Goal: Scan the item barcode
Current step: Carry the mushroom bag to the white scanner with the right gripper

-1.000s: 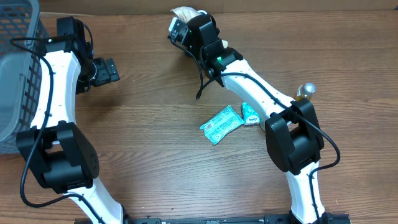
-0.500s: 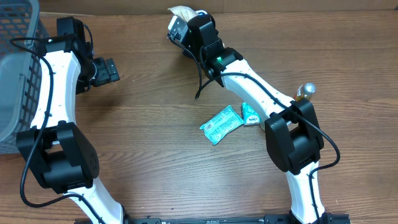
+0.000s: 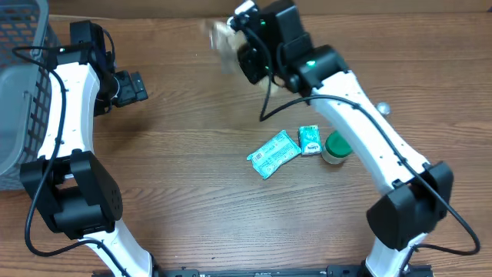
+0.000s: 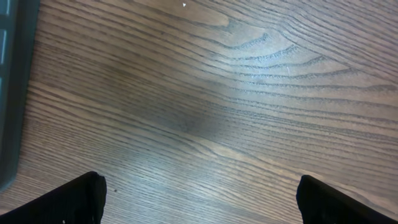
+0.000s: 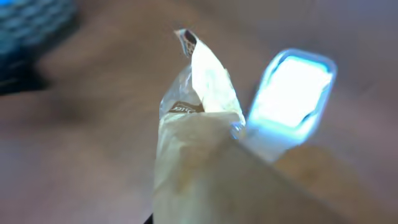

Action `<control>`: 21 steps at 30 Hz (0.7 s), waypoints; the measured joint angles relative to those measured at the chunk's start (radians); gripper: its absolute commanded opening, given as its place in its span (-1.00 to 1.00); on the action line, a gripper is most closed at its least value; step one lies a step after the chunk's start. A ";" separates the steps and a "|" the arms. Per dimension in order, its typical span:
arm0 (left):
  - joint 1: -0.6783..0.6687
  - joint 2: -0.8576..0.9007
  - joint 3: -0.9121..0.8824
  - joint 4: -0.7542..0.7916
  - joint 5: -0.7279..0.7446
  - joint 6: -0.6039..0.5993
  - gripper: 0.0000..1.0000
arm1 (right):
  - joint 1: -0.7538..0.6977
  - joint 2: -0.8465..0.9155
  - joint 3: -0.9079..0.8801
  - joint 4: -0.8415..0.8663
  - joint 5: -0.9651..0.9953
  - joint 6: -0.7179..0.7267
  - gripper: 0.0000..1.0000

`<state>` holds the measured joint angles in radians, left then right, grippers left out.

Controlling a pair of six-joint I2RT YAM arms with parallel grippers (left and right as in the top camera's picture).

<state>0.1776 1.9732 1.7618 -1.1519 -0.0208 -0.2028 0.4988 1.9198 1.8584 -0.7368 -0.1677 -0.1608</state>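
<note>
My right gripper [image 3: 233, 40] is shut on a cream-coloured packet [image 3: 222, 35], held above the back of the table and blurred by motion in the overhead view. In the right wrist view the packet [image 5: 199, 124] fills the lower middle with its crimped end pointing up. Beside it glows a bright pale-blue rectangular thing [image 5: 291, 94], too blurred to identify. No barcode shows on the packet. My left gripper [image 3: 134, 86] stands open at the left over bare wood. Its dark fingertips [image 4: 84, 200] sit wide apart with nothing between them.
A grey mesh basket [image 3: 19, 85] stands at the left edge. Mid-table lie a teal packet [image 3: 274, 152] with a barcode label and a small green packet [image 3: 310, 140]. A green-lidded jar [image 3: 336, 146] stands beside them.
The right arm has swung over quickly with the cream packet in its grip, uncovering the green-lidded jar. The left arm has not moved.
</note>
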 measured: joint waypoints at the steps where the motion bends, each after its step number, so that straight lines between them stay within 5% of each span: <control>1: 0.000 0.000 0.000 0.000 0.000 0.000 0.99 | -0.008 -0.002 0.000 -0.051 -0.053 0.042 -0.91; 9: 0.000 0.000 0.000 0.000 0.000 0.000 0.99 | -0.025 0.025 -0.149 -0.264 -0.291 0.222 -0.64; 18: 0.000 0.000 0.000 0.000 0.000 0.000 0.99 | -0.040 0.035 -0.253 -0.244 -0.117 0.262 0.86; 21: 0.000 0.000 0.000 0.000 0.000 0.000 0.99 | -0.042 0.035 -0.255 -0.230 -0.002 0.263 1.00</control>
<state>0.1776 1.9732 1.7615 -1.1519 -0.0208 -0.2031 0.4564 1.9545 1.6035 -0.9672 -0.1692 0.1024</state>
